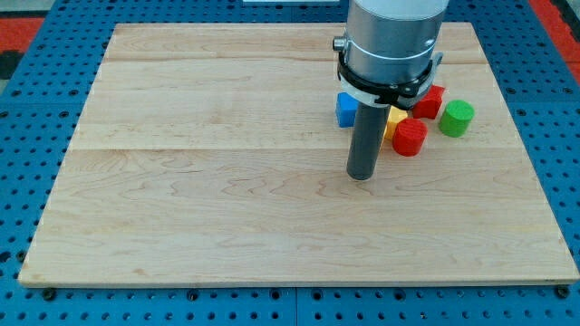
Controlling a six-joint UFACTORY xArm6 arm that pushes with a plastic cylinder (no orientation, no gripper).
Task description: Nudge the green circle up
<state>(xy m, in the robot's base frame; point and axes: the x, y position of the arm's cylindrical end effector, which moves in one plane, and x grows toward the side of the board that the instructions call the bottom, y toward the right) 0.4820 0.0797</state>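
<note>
The green circle (457, 118) is a short green cylinder at the view's right side of the wooden board (227, 199). My tip (362, 175) rests on the board, well to the left of and below the green circle. A red cylinder (410, 137) lies between them, just right of my rod. A yellow block (395, 118) shows partly behind the rod. A second red block (430, 100) sits left of and above the green circle. A blue block (345, 109) sits left of the rod, partly hidden.
The arm's large grey body (391, 41) hangs over the top of the block cluster and hides part of it. A blue perforated table (27, 109) surrounds the board on all sides.
</note>
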